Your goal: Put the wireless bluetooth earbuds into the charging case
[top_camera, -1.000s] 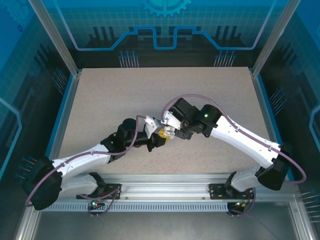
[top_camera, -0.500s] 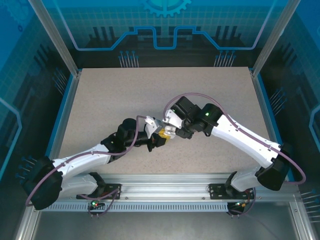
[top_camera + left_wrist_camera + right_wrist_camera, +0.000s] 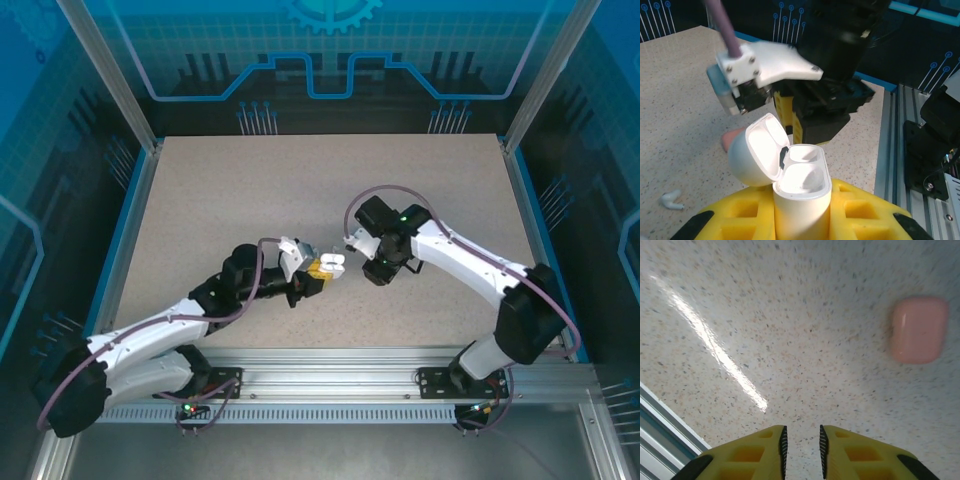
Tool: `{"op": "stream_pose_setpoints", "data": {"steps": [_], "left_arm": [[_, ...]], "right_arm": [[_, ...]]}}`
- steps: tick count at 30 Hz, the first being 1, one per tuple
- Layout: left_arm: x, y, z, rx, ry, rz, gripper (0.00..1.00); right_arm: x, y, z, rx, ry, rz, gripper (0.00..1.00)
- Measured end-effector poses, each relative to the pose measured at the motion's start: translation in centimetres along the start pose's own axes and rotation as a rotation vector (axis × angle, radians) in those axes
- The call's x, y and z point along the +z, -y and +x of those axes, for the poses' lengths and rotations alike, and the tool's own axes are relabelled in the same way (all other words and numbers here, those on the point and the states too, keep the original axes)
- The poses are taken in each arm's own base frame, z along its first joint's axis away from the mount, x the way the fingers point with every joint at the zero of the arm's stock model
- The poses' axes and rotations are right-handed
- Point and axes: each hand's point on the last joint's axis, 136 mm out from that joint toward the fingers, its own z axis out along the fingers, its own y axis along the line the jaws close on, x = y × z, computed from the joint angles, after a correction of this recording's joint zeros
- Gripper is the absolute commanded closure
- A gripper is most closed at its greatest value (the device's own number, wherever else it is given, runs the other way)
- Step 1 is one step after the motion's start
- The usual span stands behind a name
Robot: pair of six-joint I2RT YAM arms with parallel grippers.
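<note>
My left gripper [image 3: 802, 222] is shut on a white charging case [image 3: 802, 192], held upright between its yellow fingers, with the lid [image 3: 752, 155] flipped open to the left. Both wells look white inside, and I cannot tell whether earbuds sit in them. One white earbud [image 3: 671, 199] lies on the table to the left. From above, the left gripper [image 3: 316, 270] and case [image 3: 330, 263] sit mid-table. My right gripper [image 3: 374, 272] hangs just to their right, apart from the case. Its fingers [image 3: 801, 450] are slightly open over bare table with nothing between them.
A closed pink case [image 3: 918, 329] lies flat on the table ahead of the right gripper, and it peeks out behind the white lid as a pink edge [image 3: 732, 139]. The right wrist [image 3: 767, 65] looms close above the open case. An aluminium rail [image 3: 330, 365] runs along the near edge.
The right gripper has pulled back to the right, away from the open case it was touching. The left arm has shifted slightly, still holding the case.
</note>
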Motion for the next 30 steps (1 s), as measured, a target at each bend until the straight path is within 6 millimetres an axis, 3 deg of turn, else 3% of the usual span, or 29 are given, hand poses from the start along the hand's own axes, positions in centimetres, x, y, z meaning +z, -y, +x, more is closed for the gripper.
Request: {"op": "stream_pose_setpoints", "data": {"steps": [4,13,19,25,30], "left_arm": [[-0.6,0.0,-0.4,0.005,0.013,-0.016,0.89],[-1.0,-0.1,-0.7,0.01,0.023,-0.033,0.89],[-1.0,-0.2,-0.7,0.01,0.023,-0.036,0.89],[-1.1,-0.1,-0.8,0.012,0.029,-0.036,0.89],[-1.3,0.0,-1.0,0.015,0.034,-0.035,0.89]], "right_arm": [[1.3,1.1,0.6,0.124,-0.018,-0.031,0.72],[1.3,2.2,-0.2,0.241,0.026,-0.022,0.72],[-0.4,4.4,0.5,0.391,0.111,0.012,0.59],[-3.3,9.2,5.1,0.753,0.259,0.116,0.44],[-3.7,13.9,12.0,1.125,0.264,0.245,0.27]]}}
